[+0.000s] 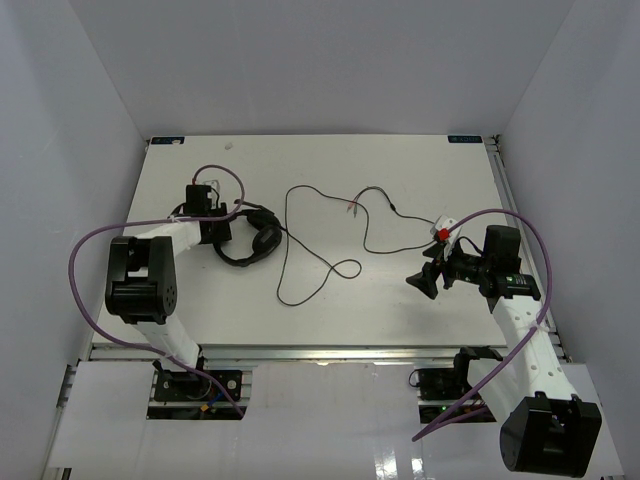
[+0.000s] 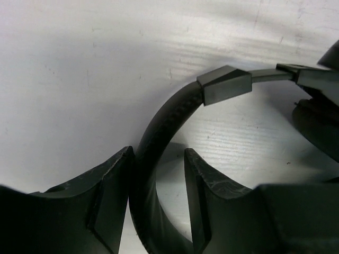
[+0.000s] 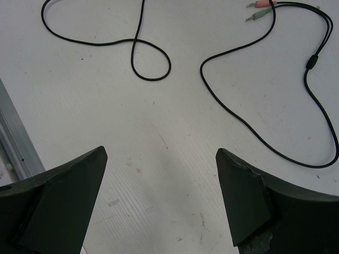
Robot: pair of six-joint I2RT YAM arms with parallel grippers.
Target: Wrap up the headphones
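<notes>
Standing at the near edge, I see the right fingers (image 3: pixel 63 193) first. They hang over the white bench (image 1: pixel 400 160), well off to the right of the headphones (image 1: pixel 250 240) and closer to me than they are. Those fingers are spread wide with nothing between them, only bare bench below.

Beyond them the thin black cord (image 3: pixel 168 69) lies loose on the bench to the right of the headphones. It crosses itself in a small loop, then wanders away in slack curves. Its free end splits into two small plugs (image 3: pixel 256 15), one pink and one green, which rest farther back than the headphones and to their right.

Further in, the headphones lie flat on the left half of the bench. One round earcup (image 1: pixel 266 238) faces toward the cord side.

The left fingers (image 2: pixel 111 196) reach the headphones from their left and straddle the headband (image 2: pixel 159 132). The band runs up between the two tips. It looks to be against one finger, while a sliver of bench shows between it and the other. So the fingers are parted around the band rather than squeezed onto it. Just past the tips, a grey slider block (image 2: pixel 225 84) sits on the band.
</notes>
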